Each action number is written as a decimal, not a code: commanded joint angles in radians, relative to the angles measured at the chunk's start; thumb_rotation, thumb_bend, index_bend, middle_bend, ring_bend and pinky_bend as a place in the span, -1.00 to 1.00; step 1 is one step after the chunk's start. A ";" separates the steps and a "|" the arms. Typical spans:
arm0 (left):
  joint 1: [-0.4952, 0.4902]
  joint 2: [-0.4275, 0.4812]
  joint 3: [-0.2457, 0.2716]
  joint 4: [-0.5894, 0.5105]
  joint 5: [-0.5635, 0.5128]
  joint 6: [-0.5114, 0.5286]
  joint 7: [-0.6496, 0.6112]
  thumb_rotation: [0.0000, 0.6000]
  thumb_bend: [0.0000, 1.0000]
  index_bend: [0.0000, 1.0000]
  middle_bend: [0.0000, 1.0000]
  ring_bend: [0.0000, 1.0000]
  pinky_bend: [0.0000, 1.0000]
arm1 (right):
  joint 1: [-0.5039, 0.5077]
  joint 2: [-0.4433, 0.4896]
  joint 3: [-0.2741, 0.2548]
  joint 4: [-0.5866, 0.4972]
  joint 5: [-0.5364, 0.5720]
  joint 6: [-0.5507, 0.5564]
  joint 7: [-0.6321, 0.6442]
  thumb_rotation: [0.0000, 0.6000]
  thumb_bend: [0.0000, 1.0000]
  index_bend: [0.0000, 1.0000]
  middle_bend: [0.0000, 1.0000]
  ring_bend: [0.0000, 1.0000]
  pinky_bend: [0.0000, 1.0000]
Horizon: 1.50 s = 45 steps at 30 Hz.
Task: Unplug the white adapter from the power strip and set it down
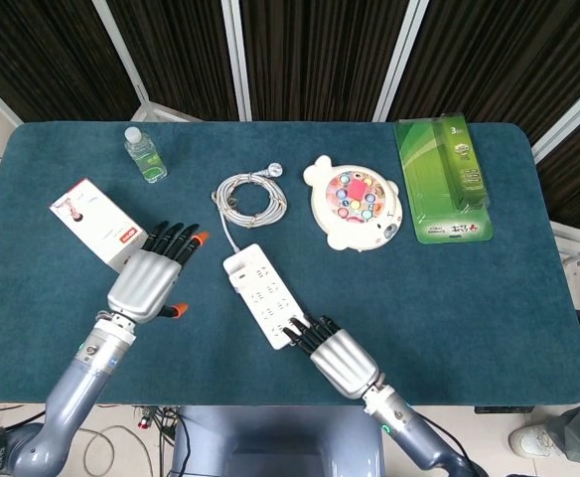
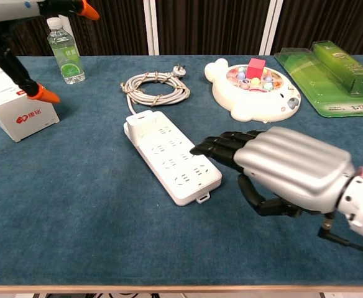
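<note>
Head view is showing the blue-carpeted surface [image 1: 528, 298] carrying everything, with the green blister pack [image 1: 443, 179] lying at its far right and the cream fish-shaped toy [image 1: 355, 203] sitting just left of that. The white power strip [image 1: 265, 296] is lying diagonally near the middle, and the white adapter [image 2: 143, 125] is sitting plugged into its far end, the end nearest the coiled grey cable [image 1: 250, 195] with its loose plug. The right hand [image 1: 332, 352] is hovering over the near end of the power strip with its dark fingers [image 2: 222, 144] partly curled and slightly apart, holding nothing; whether the tips are touching the strip cannot be told. The left hand [image 1: 153, 278] is reaching in from the left, its orange-tipped fingers spread and empty, pointing towards the coiled grey cable but well apart from it. The red-and-white carton [image 1: 101, 226] is lying just beside that hand, partly behind it, and the small water bottle [image 1: 144, 154] with a green label is standing upright at the far left of the surface.
</note>
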State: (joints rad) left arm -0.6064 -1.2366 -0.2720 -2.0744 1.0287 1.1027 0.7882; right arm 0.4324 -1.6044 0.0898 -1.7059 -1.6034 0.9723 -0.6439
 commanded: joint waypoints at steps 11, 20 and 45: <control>-0.090 -0.058 0.021 0.070 -0.067 -0.021 0.039 1.00 -1.00 -0.98 -1.00 -1.00 -1.00 | 0.071 -0.125 0.011 0.103 0.045 -0.045 -0.021 1.00 0.93 -0.83 -0.77 -0.83 -0.64; -0.120 -0.062 0.038 0.125 -0.053 -0.035 0.017 1.00 -1.00 -0.98 -1.00 -1.00 -1.00 | 0.100 -0.190 0.008 0.174 0.082 -0.062 -0.050 1.00 0.93 -0.83 -0.77 -0.83 -0.65; -0.174 -0.083 0.097 0.152 -0.058 -0.046 -0.014 1.00 -1.00 -0.94 -1.00 -1.00 -1.00 | 0.115 -0.201 -0.014 0.208 0.136 -0.025 -0.056 1.00 0.93 -0.86 -0.77 -0.83 -0.65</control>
State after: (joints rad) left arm -0.7794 -1.3186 -0.1764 -1.9221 0.9725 1.0557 0.7764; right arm 0.5473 -1.8061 0.0778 -1.4989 -1.4693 0.9487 -0.6982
